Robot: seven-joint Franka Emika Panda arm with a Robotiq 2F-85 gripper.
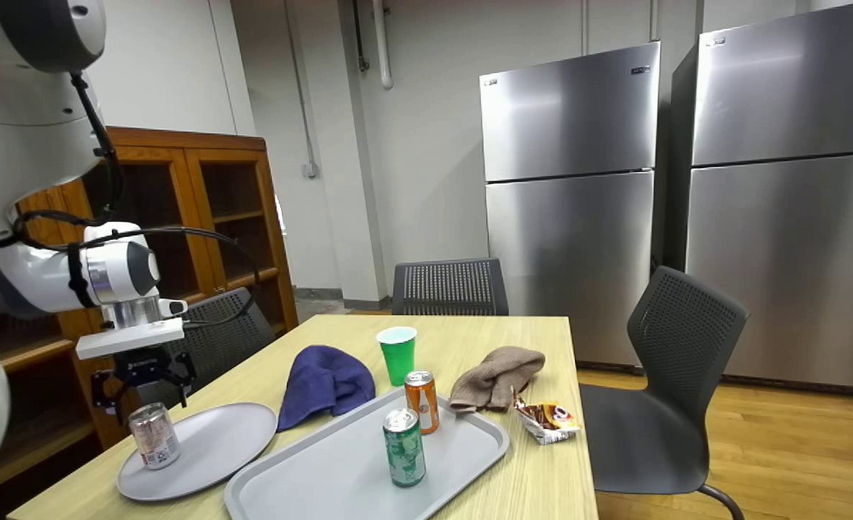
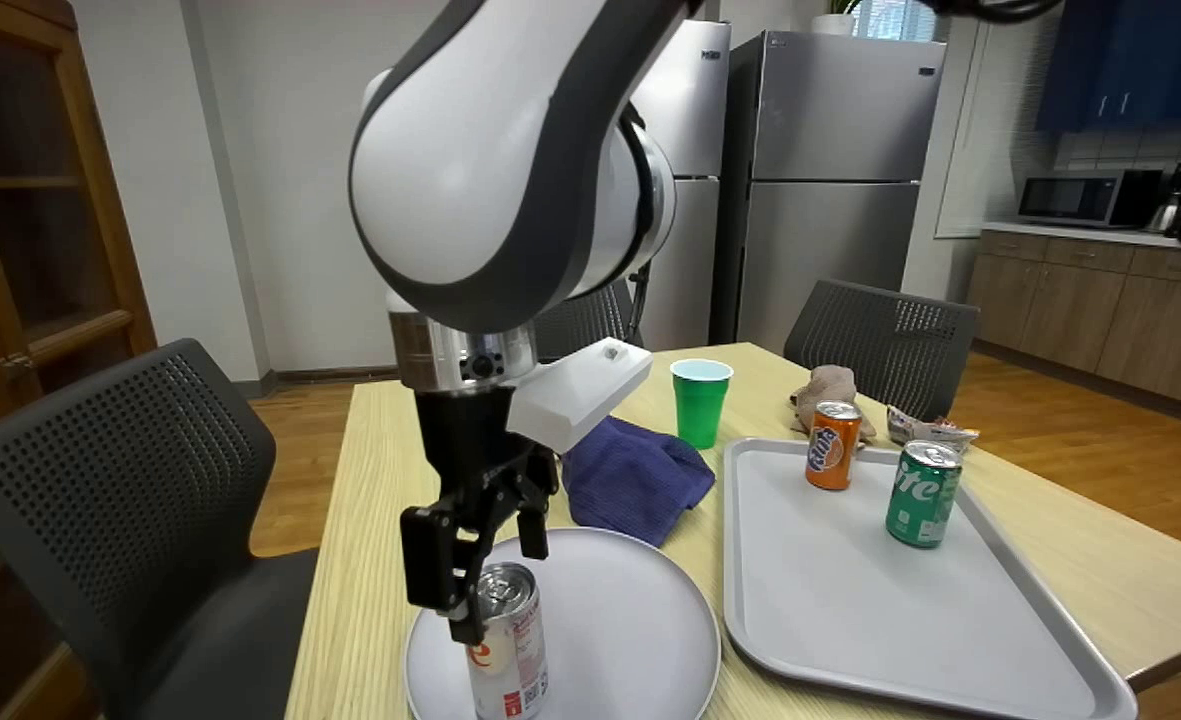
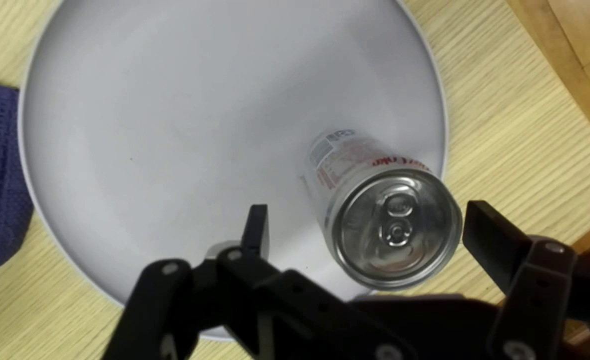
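1. The 2 fingers (image 3: 494, 245) are spread apart and grip nothing. In the wrist view they flank the silver can (image 3: 394, 230): the right-hand finger is just beside its lid, the finger further left well apart from it. Whether the nearer finger touches the metal is not clear.
2. The silver can stands upright on the grey plate (image 3: 150, 125), towards the plate's right side in the wrist view. Its flat base carries it, with no other prop in sight.
3. In both exterior views the fingers point downward at about the can's top. Coming from above probably suits a tall, narrow can, as its sides then face the spread fingers.
4. At the right of the frame in an exterior view, the grey tray (image 2: 810, 560) bears 2 upright cans, the orange can (image 2: 832, 445) and the green can (image 2: 922, 495). Its raised rim would likely stop them sliding off (the plate's edge looks lower).
5. The navy cloth (image 2: 630, 480) lies bunched near the green cup (image 2: 700, 400), which rests mouth up on its narrower base.
6. The brown towel (image 1: 502, 375) and snack bag (image 1: 547, 419) lie on the table (image 1: 534, 491), right of centre in an exterior view, near the tray's corner.
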